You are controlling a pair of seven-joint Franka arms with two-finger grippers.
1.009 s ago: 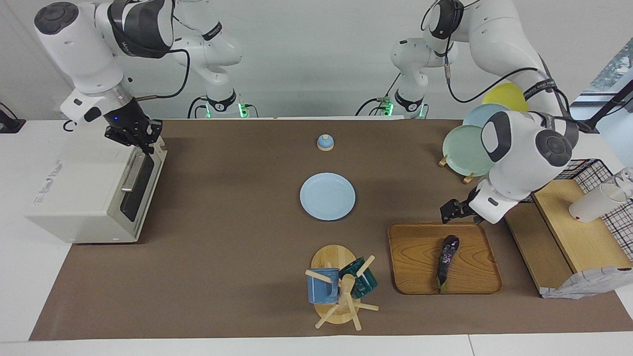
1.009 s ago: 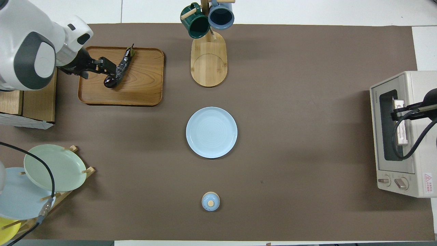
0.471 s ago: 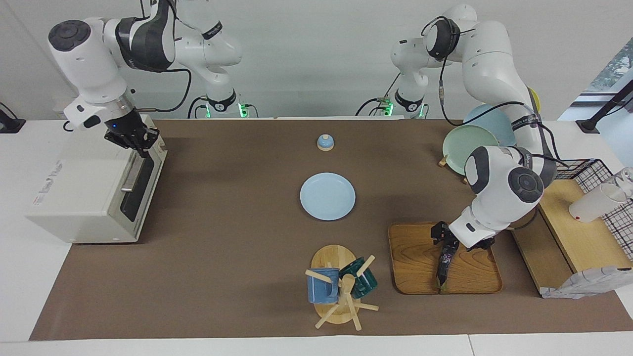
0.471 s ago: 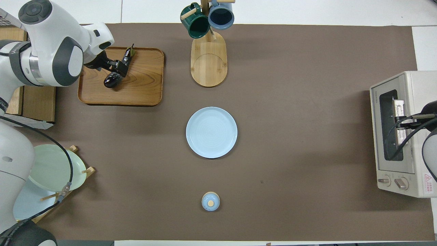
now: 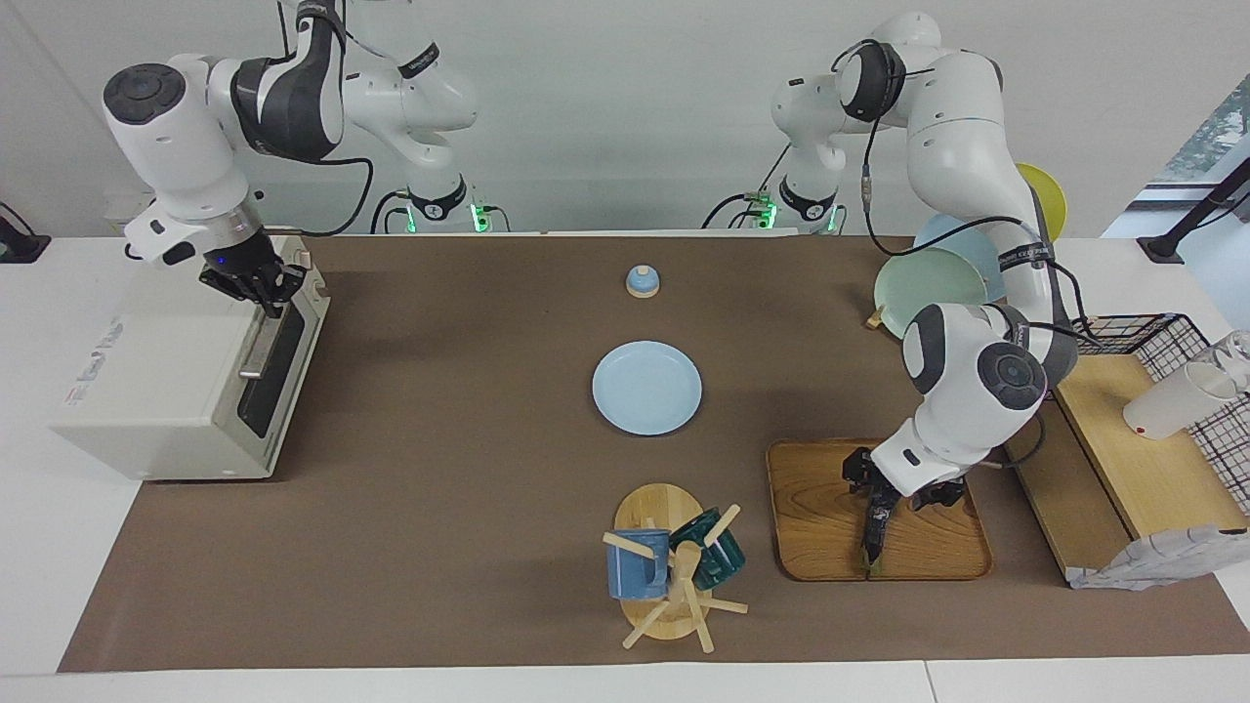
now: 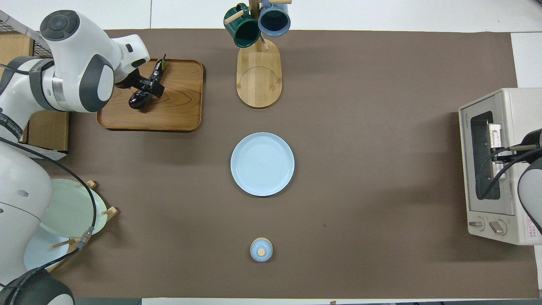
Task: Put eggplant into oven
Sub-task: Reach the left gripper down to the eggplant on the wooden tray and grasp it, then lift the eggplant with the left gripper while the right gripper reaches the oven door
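The dark purple eggplant (image 5: 872, 535) lies on the wooden tray (image 5: 820, 532) toward the left arm's end of the table. It also shows in the overhead view (image 6: 136, 101) on the tray (image 6: 178, 110). My left gripper (image 5: 884, 491) is low over the eggplant's middle and covers it in the overhead view (image 6: 148, 86). The off-white oven (image 5: 156, 381) stands at the right arm's end with its door shut. My right gripper (image 5: 256, 285) is at the top edge of the door, over the bar handle in the overhead view (image 6: 501, 154) of the oven (image 6: 523, 106).
A light blue plate (image 5: 646, 388) lies mid-table, with a small blue lid (image 5: 642, 281) nearer to the robots. A mug tree (image 5: 674, 571) stands beside the tray. A plate rack (image 5: 928, 278) and a wire basket with wooden boards (image 5: 1143, 459) fill the left arm's end.
My left gripper has come down from the tray's near edge onto the eggplant's middle. My right gripper has shifted slightly along the oven door's top edge.
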